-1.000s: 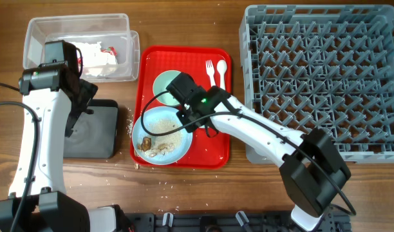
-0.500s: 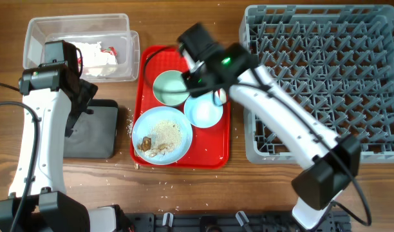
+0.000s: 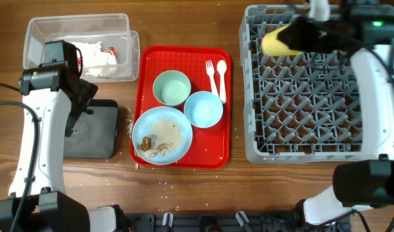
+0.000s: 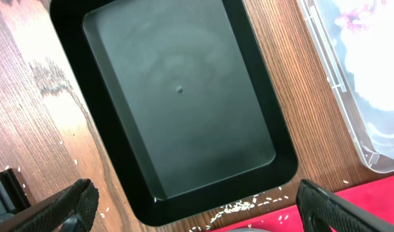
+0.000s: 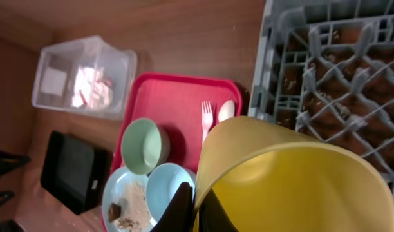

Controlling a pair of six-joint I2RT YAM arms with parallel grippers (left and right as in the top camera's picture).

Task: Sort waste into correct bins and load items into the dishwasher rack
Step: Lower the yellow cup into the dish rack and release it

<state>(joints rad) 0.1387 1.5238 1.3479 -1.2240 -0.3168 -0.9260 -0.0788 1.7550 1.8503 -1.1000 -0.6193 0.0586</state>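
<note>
Overhead shows the right hand (image 5: pixel 196 209) pinched shut on the cup (image 3: pixel 277 40) over the far-left corner of the rack (image 3: pixel 248 96), the empty left hand (image 4: pixel 196 193) wide open well to its left.

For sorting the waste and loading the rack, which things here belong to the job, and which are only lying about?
Belong to the job: yellow cup, dishwasher rack, blue plate, food scraps, mint bowl, blue bowl, white fork, white spoon, crumpled napkins, clear tub, black tray.
Only lying about: red serving tray, wooden table.
</note>
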